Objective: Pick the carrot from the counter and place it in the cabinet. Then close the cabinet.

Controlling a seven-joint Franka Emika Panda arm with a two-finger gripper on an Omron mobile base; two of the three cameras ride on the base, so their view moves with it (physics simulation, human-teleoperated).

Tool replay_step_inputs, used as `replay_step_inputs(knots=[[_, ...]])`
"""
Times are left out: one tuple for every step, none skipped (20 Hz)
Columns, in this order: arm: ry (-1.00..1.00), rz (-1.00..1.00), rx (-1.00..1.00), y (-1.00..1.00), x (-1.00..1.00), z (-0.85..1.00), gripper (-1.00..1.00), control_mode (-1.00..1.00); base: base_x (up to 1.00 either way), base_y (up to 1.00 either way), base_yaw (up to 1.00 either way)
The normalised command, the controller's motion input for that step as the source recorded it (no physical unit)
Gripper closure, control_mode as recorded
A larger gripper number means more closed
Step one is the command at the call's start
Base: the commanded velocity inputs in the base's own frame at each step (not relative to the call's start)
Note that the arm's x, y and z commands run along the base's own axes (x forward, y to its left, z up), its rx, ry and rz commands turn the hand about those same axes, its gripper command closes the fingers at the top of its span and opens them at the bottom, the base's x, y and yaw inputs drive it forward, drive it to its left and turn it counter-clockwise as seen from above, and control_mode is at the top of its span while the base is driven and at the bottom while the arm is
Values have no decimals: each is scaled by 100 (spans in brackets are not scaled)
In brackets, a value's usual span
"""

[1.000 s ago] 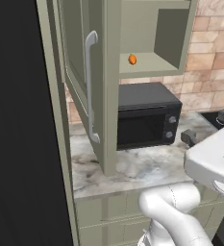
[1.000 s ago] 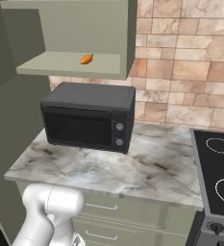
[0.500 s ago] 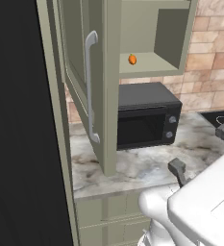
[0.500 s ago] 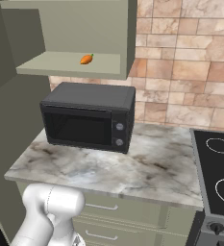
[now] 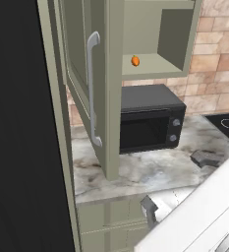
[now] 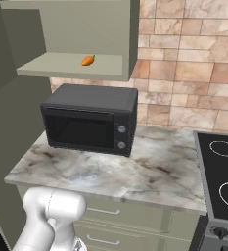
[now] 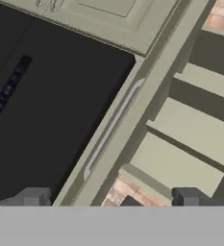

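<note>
The carrot [image 5: 135,60] [image 6: 88,60], small and orange, lies on the lower shelf of the cabinet [image 6: 66,66], above the microwave. The cabinet door [image 5: 79,74] stands swung open to the left, its pale bar handle [image 5: 92,88] facing out. My gripper [image 5: 176,183] is low at the counter's [image 5: 130,172] front edge, well below and to the right of the door, jaws wide open and holding nothing. In the hand view the gripper [image 7: 111,199] looks at the door's edge and its handle [image 7: 111,129] from some distance, with nothing between the fingertips.
A black microwave [image 5: 150,118] [image 6: 91,120] stands on the counter [image 6: 149,166] under the cabinet. A black hob [image 6: 223,171] lies to the right. A tall dark unit [image 5: 17,147] fills the left. A brick wall [image 6: 193,73] runs behind.
The arm has swung left and back, so its white body now covers the lower right of the left base view and the open fingers sit lower and nearer. The carrot and door have not moved.
</note>
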Motion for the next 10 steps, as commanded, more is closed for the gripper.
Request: replay_step_inputs(knots=[[-10,0,-25,31,0,-19,-100,-100,0,0,0],[-9,0,-25,28,0,-13,-100,-100,0,0,0],[-6,0,-25,28,0,-4,-100,-100,0,0,0],[-5,0,-27,30,0,0,-100,-100,0,0,0],[-2,0,-26,26,0,0,-100,-100,0,0,0],[-3,0,-26,24,0,0,-100,-100,0,0,0],[-4,0,-25,23,6,0,-100,-100,0,0,0],[-4,-1,-24,18,13,0,-100,-100,0,0,0],[-2,-1,-23,16,21,0,-100,-100,0,0,0],[0,-3,-23,14,33,0,-100,-100,0,0,0]])
